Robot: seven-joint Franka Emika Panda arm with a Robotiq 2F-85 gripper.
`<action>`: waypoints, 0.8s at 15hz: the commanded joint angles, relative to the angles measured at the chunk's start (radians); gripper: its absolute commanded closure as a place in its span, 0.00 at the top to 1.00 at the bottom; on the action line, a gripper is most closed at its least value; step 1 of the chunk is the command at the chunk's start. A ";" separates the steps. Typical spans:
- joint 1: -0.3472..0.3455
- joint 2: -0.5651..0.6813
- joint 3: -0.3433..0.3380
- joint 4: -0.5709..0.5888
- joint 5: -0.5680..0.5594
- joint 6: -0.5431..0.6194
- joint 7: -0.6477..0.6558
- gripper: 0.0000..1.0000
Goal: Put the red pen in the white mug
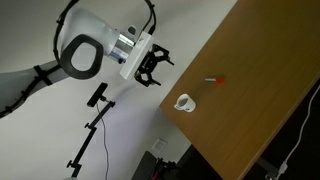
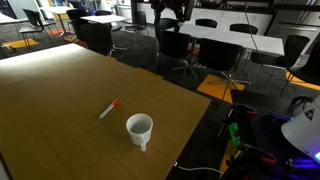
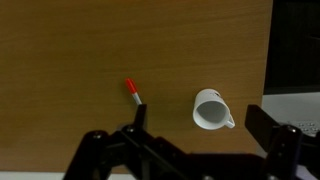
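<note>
Spread, empty fingers [image 3: 275, 140] fill the wrist view's bottom edge; the red pen [image 3: 131, 88] lies mid-frame on the counter [image 3: 60, 60], left of the white mug [image 3: 209, 110]. Likely light, stiff, slippery: pinch its mid-shaft.

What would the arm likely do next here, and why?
Probably lower the gripper toward the pen. The pen lies on the table beside the mug, while the gripper hangs open and empty, well clear of it.
</note>
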 commanded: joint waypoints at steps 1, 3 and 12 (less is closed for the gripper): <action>0.000 0.158 0.039 0.143 0.097 0.010 -0.216 1.00; -0.017 0.242 0.074 0.228 0.151 -0.004 -0.336 1.00; -0.108 0.572 0.209 0.475 0.142 -0.003 -0.481 1.00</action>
